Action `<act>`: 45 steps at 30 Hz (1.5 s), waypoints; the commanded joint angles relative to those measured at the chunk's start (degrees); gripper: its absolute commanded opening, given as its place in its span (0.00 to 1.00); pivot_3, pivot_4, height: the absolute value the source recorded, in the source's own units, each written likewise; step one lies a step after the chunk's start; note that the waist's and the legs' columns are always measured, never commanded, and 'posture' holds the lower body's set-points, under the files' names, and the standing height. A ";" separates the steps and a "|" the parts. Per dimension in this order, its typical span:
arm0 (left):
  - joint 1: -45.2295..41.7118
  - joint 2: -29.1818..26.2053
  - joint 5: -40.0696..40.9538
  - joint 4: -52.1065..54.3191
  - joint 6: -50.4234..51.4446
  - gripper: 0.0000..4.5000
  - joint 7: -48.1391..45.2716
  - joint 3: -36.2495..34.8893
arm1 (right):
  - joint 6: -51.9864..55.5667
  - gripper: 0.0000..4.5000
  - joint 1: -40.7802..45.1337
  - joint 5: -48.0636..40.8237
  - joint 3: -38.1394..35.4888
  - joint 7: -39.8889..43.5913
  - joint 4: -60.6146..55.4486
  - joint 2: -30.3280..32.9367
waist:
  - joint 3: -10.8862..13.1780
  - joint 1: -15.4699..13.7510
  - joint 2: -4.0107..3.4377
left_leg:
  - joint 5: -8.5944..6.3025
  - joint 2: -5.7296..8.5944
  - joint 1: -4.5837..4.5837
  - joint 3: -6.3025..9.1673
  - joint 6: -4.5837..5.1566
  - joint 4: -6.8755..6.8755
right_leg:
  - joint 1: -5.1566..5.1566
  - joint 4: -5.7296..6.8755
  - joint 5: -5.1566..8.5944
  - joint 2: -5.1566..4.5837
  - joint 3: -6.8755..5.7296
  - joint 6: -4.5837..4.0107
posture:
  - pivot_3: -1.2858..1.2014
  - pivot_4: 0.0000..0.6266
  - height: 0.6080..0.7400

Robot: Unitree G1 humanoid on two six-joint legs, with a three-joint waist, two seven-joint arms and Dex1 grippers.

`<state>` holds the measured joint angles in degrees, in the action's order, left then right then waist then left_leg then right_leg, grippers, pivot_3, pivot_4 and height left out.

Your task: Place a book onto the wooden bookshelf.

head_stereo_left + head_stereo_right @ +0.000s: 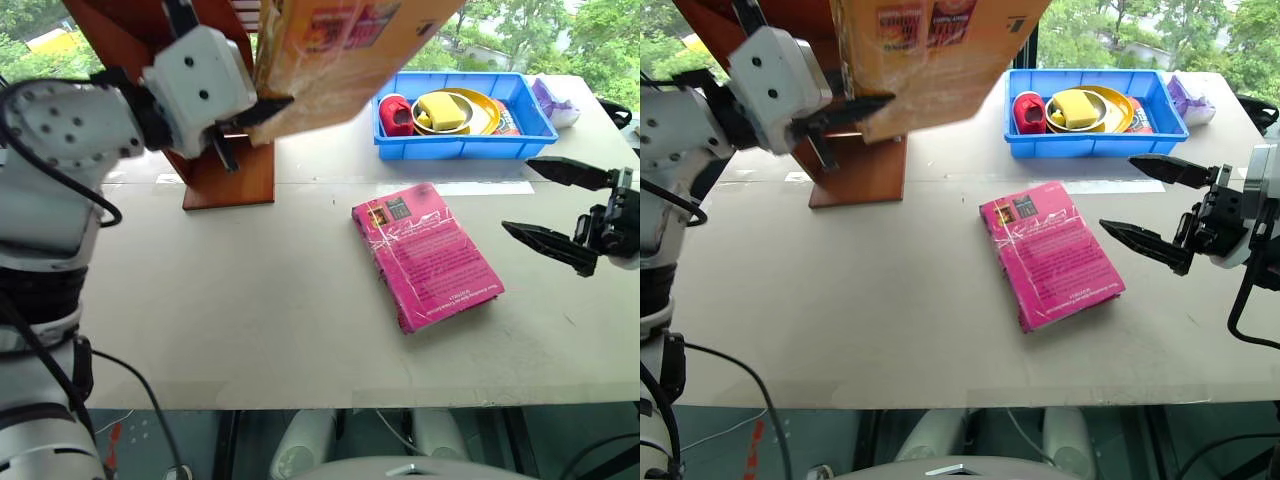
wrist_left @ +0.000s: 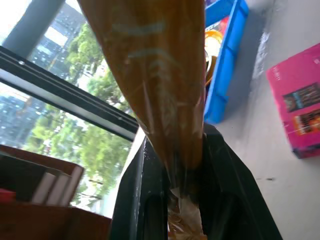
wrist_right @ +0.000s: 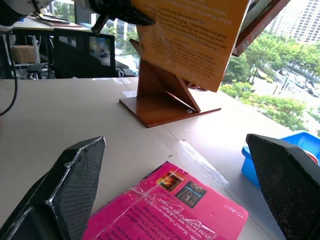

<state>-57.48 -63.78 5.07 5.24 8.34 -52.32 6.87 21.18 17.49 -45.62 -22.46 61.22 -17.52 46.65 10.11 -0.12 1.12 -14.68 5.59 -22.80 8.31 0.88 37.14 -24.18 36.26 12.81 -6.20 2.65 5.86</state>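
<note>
Left gripper (image 1: 262, 112) clamped tight on the book (image 1: 345, 55), held aloft over the table's (image 1: 250, 320) far left edge, right beside the bookshelf (image 1: 215, 160). Right gripper (image 1: 1155, 205) spread wide, empty, near the pink book (image 1: 1050, 255) mid-table.

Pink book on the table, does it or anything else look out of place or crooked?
The pink book lies flat but askew, skewed to the table edge. The yellow-orange book hangs tilted in the air, pinched by its edge in the left gripper. Nothing looks spilled or damaged.
</note>
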 commanded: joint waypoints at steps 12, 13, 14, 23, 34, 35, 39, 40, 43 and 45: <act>-15.81 -10.78 -33.01 -24.24 -7.86 0.04 -18.12 12.95 | -7.77 1.00 7.03 3.57 5.01 2.20 5.46 -5.77 | 0.08 2.19 -0.02 | 0.00 0.13 -0.01 0.05 0.02 0.17 | -0.04 0.37 0.03 0.10 -0.08 0.03 | 0.52 0.24 1.00; -15.77 -10.48 -34.06 -25.00 -8.25 0.04 -19.82 13.62 | -7.77 1.00 7.24 3.58 5.15 2.19 5.29 -5.91 | 0.08 2.35 0.01 | 0.00 0.13 -0.01 0.05 0.02 0.20 | -0.04 0.43 0.03 0.11 -0.08 0.03 | 0.52 0.24 1.00; -15.64 -9.49 -35.13 -26.44 -7.72 0.04 -20.90 14.53 | -7.67 1.00 7.51 3.52 5.15 2.02 5.02 -5.88 | 0.08 2.46 0.01 | 0.00 0.11 -0.01 0.07 0.02 0.29 | -0.04 0.49 0.03 0.11 -0.09 0.03 | 0.52 0.24 1.00; -17.82 1.17 -40.43 -36.08 -2.62 0.15 -24.09 17.24 | -5.71 1.00 6.13 2.32 4.16 -2.14 -0.28 -5.79 | -0.07 3.33 -0.28 | 0.00 0.09 0.20 0.02 0.02 0.34 | -0.04 0.83 0.03 0.16 0.02 0.04 | 0.52 0.24 1.00; -12.59 -1.29 -30.72 -16.94 14.82 0.85 -27.56 1.55 | -3.59 1.00 4.72 0.86 2.33 -2.92 -1.34 -2.98 | 0.05 3.88 -0.09 | 0.07 -0.03 0.10 0.16 -0.08 0.64 | -0.19 1.20 0.04 0.16 0.17 0.03 | 0.52 0.24 1.00; -11.21 -1.78 -28.45 -12.86 21.39 0.85 -29.15 -1.72 | -3.44 1.00 4.78 0.56 2.01 -2.74 -1.01 -2.76 | 0.06 3.95 -0.08 | 0.09 -0.03 0.05 0.16 -0.11 0.65 | -0.23 1.19 0.04 0.16 0.18 0.03 | 0.52 0.24 1.00; -4.75 3.82 -12.34 8.50 50.82 0.85 -33.98 -17.96 | -2.17 1.00 4.60 0.01 0.99 -2.39 0.98 -1.55 | 0.06 3.68 -0.07 | 0.08 -0.05 -0.04 0.13 -0.09 0.72 | -0.35 1.35 0.04 0.16 0.22 0.03 | 0.52 0.24 1.00; -2.75 5.75 -8.78 13.74 57.17 0.85 -34.47 -21.22 | -1.88 1.00 4.26 0.22 0.83 -2.07 1.59 -1.06 | 0.06 3.57 -0.10 | 0.07 -0.05 -0.03 0.11 -0.07 0.72 | -0.35 1.37 0.04 0.17 0.23 0.03 | 0.52 0.24 1.00; 3.74 18.09 -1.86 27.34 72.90 0.85 -30.46 -29.41 | -0.47 1.00 1.70 0.40 -0.96 -1.96 1.90 1.02 | 0.05 2.74 -0.14 | -0.01 -0.08 0.04 0.14 0.05 0.94 | -0.15 1.42 0.05 0.17 0.15 0.03 | 0.52 0.24 1.00; 11.28 27.76 -0.93 33.36 71.35 0.85 -22.75 -30.45 | 0.37 1.00 -2.12 1.18 -2.96 -2.11 0.96 2.55 | 0.09 2.48 -0.06 | 0.00 -0.10 0.04 0.13 0.01 1.17 | -0.04 1.44 0.04 0.21 0.02 0.03 | 0.52 0.24 1.00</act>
<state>-48.89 -38.84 3.37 34.13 79.90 -80.66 -21.36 21.18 16.74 -44.38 -22.10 59.07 -15.02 48.02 10.19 2.36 1.07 -14.65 5.49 -22.73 8.44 0.86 38.33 -24.16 37.72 12.85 -6.00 2.64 5.88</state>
